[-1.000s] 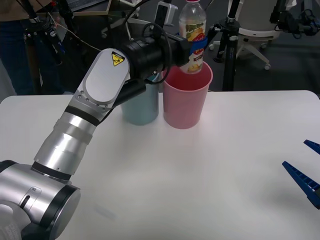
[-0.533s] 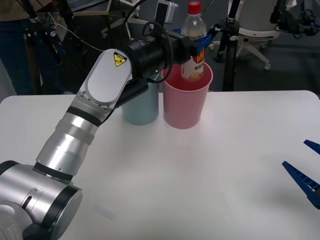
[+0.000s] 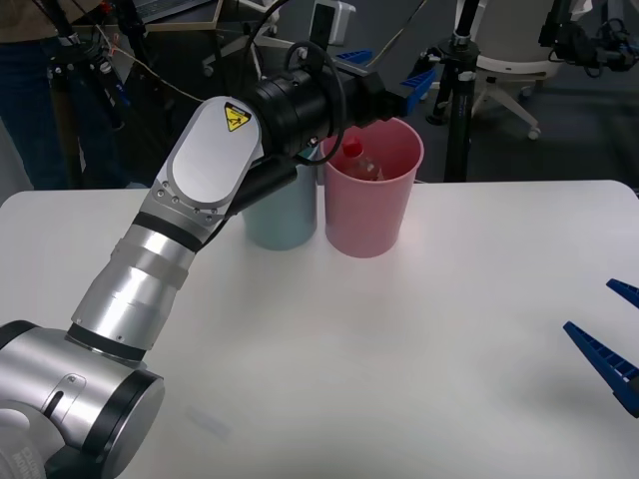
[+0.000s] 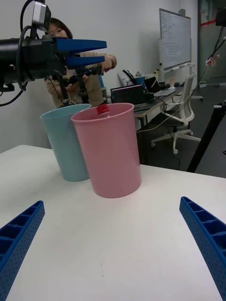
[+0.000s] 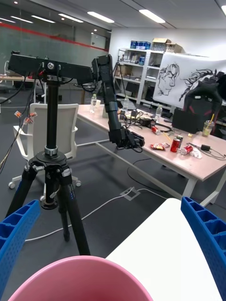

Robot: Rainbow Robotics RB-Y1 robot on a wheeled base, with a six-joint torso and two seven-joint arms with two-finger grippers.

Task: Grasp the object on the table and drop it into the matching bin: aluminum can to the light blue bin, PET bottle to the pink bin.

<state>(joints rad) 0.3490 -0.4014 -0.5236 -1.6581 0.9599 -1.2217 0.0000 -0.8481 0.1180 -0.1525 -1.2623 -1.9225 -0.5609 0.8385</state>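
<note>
White, round-cornered tabletop point(image 3: 399, 349) lies broad and bare before the tall pink plastic bucket point(image 3: 371, 200), which touches the pale teal-blue bucket point(image 3: 282, 215) beside it. Left gripper point(image 3: 384, 72) hovers over the pink rim, jaws spread wide, empty. Small red-capped clear bottle point(image 3: 355, 158) lies inside, mostly hidden. Right gripper point(image 3: 611, 344), spread wide, waits at the table's edge.

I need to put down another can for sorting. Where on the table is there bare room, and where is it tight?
The white table is bare in front of the pink bin and the light blue bin, out to the right gripper at its right edge. It is crowded at the back, where the bins stand close together under the open left gripper.
</note>
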